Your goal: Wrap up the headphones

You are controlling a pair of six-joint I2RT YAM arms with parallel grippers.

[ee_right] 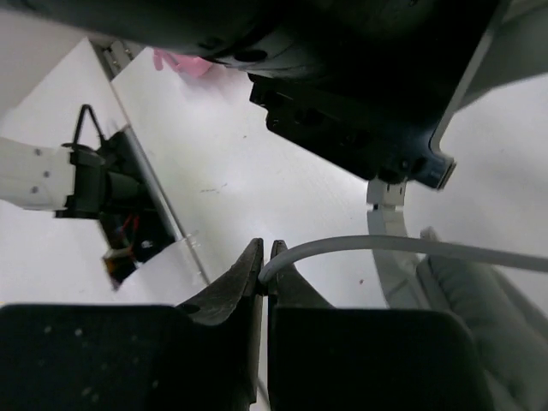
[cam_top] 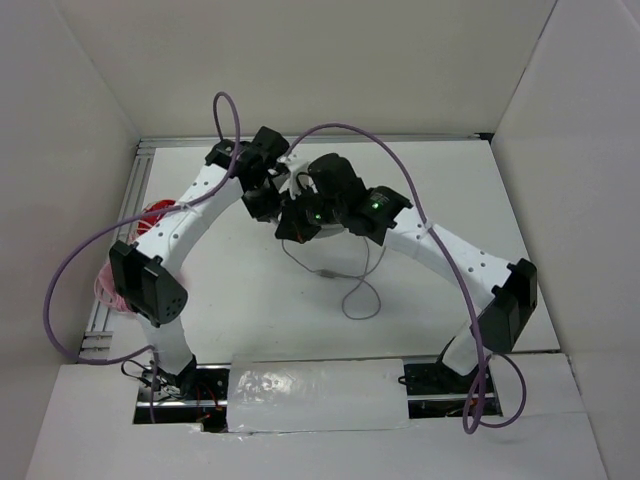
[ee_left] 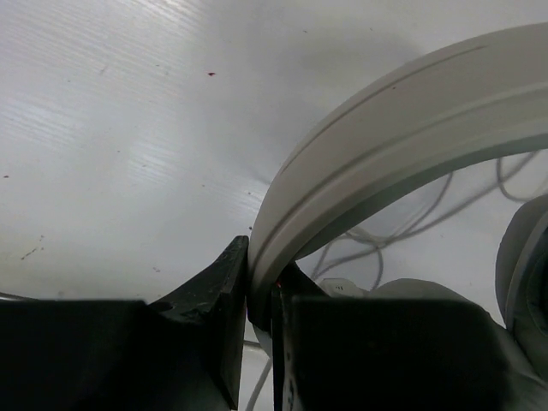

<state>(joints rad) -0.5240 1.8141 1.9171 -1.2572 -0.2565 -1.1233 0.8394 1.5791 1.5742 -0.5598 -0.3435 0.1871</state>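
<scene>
The light grey-white headphones [cam_top: 293,180] are held up at the table's far middle, mostly hidden by both wrists in the top view. My left gripper [ee_left: 262,287] is shut on their headband [ee_left: 402,120], which arcs up to the right; an ear cup [ee_left: 524,274] shows at the right edge. My right gripper [ee_right: 265,274] is shut on the thin grey cable [ee_right: 385,246], which runs right past the headphone's yoke [ee_right: 390,231] and ear cushion [ee_right: 479,300]. Loose cable [cam_top: 350,285] loops on the table in front.
Pink headphones [cam_top: 110,290] and red headphones [cam_top: 155,212] lie at the left edge behind my left arm. White walls enclose the table. A taped white strip [cam_top: 320,395] and the arm bases line the near edge.
</scene>
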